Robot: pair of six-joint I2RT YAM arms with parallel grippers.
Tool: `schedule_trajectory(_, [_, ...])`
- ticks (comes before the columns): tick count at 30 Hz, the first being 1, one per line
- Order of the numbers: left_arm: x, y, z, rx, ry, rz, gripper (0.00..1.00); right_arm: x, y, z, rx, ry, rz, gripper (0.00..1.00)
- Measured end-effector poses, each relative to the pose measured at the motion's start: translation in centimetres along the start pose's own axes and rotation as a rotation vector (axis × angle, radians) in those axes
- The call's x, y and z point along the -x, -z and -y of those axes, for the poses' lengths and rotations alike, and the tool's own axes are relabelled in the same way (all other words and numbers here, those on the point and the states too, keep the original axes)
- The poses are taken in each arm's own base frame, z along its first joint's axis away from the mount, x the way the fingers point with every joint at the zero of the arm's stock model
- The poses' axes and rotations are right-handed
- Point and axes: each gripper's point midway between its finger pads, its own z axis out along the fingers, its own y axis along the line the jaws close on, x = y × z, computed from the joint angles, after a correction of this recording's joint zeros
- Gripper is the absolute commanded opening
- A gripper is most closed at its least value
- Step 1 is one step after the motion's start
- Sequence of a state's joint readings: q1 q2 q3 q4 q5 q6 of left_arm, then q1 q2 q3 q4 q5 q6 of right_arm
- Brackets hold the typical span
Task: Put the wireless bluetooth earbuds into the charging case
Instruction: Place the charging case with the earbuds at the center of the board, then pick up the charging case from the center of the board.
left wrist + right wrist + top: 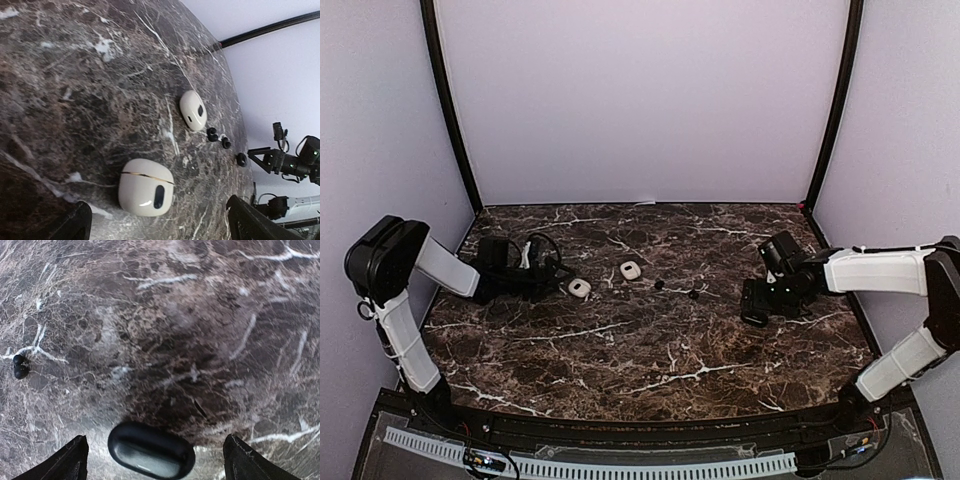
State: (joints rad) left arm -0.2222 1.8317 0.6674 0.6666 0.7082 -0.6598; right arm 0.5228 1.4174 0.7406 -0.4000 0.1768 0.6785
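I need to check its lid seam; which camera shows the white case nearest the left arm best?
The left wrist view: the white case lies close up, its seam and dark front mark clear. The top view shows it only as a small white blob; the right wrist view misses it.

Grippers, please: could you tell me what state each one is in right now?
Left gripper: open, holding nothing; the white case sits between its jaws.
Right gripper: open, holding nothing; the black case sits between its jaws.
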Motion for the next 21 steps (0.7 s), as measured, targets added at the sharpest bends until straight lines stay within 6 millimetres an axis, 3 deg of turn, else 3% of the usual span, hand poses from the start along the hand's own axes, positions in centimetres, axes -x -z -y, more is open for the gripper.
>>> schedule_trajectory(7, [1.1, 2.6, -0.9, 0.179, -0.049, 0.069, 0.99, 0.0, -0.8, -0.2, -0.024, 0.047, -0.030, 0.92])
schedule_trajectory(12, [2.6, 4.8, 0.7, 0.220, -0.107, 0.144, 0.99, -0.4, -1.5, -0.4, -0.076, 0.028, -0.072, 0.82])
schedule_trajectory(15, [2.1, 6.2, 1.2, 0.223, -0.123, 0.186, 0.99, -1.1, -1.6, -0.7, -0.112, 0.014, -0.093, 0.75])
schedule_trajectory(21, [1.3, 7.3, -1.2, 0.347, -0.073, 0.213, 0.99, -2.3, -2.1, -0.4, -0.192, -0.059, -0.141, 0.67])
